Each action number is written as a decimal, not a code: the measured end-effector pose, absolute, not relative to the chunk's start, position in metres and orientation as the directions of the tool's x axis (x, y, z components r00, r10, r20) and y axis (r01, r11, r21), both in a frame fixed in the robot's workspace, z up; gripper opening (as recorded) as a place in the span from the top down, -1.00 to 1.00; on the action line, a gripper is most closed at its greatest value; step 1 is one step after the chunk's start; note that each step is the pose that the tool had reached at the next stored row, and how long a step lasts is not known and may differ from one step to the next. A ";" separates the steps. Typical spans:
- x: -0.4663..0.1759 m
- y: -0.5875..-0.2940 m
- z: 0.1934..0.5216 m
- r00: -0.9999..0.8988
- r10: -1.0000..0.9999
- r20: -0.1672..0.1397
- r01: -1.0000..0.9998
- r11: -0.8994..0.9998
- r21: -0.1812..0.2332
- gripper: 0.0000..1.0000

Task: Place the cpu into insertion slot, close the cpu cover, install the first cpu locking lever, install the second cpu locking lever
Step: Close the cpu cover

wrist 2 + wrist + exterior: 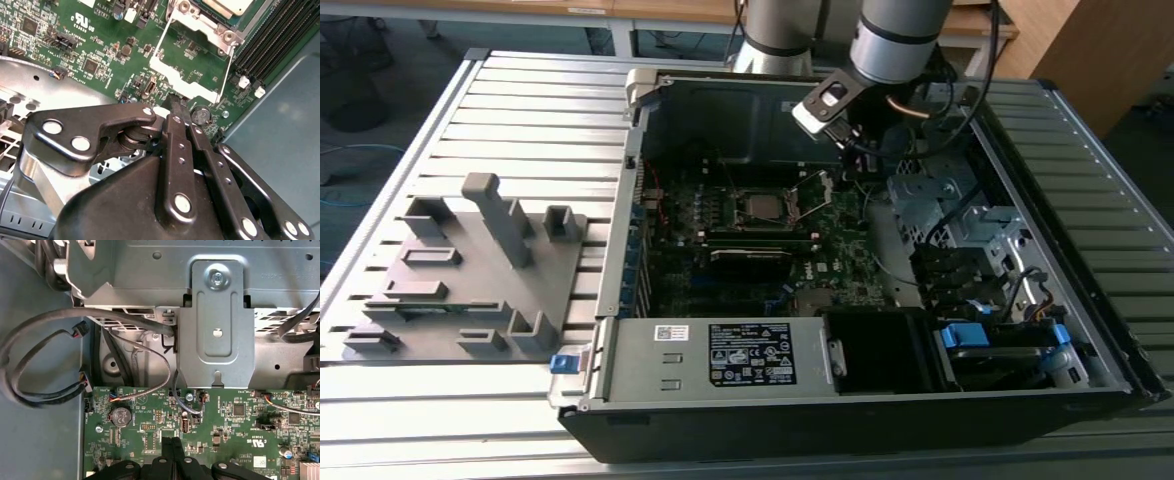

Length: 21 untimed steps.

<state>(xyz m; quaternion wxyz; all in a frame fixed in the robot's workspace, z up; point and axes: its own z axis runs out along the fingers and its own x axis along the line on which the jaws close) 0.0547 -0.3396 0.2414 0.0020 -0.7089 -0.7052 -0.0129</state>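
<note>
The cpu (759,207) lies flat in the insertion slot (783,208) on the green board inside the open computer case; its pale metal top (227,6) also shows in the second wrist view. The cpu cover (182,80) stands swung open away from the slot, the board showing through its window; it is seen raised (813,194) in the exterior view. Thin metal rods (156,47) run along its sides. My gripper (175,106) hovers just beyond the cover's free end, near a coin cell (201,115). Its black fingers (167,447) are pressed together with nothing between them.
Black memory slots (270,35) run beside the socket. A grey drive bracket (217,315) and looping cables (45,325) crowd the case wall ahead of the fingers. A power supply (720,355) fills the case's near side. A grey fixture block (467,270) sits on the exterior view's left.
</note>
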 end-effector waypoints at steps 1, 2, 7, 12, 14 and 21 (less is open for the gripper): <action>0.054 -0.340 0.241 0.005 1.000 0.021 1.000 -0.005 0.015 0.80; 0.053 -0.340 0.241 0.005 1.000 0.021 1.000 -0.005 0.015 0.80; 0.044 -0.340 0.240 0.005 1.000 0.021 1.000 -0.005 0.015 0.80; 0.032 -0.340 0.240 0.005 1.000 0.021 1.000 -0.006 0.015 0.80; 0.027 -0.340 0.240 0.005 1.000 0.021 1.000 -0.006 0.015 0.80; 0.010 -0.340 0.238 0.005 1.000 0.021 1.000 -0.006 0.015 0.80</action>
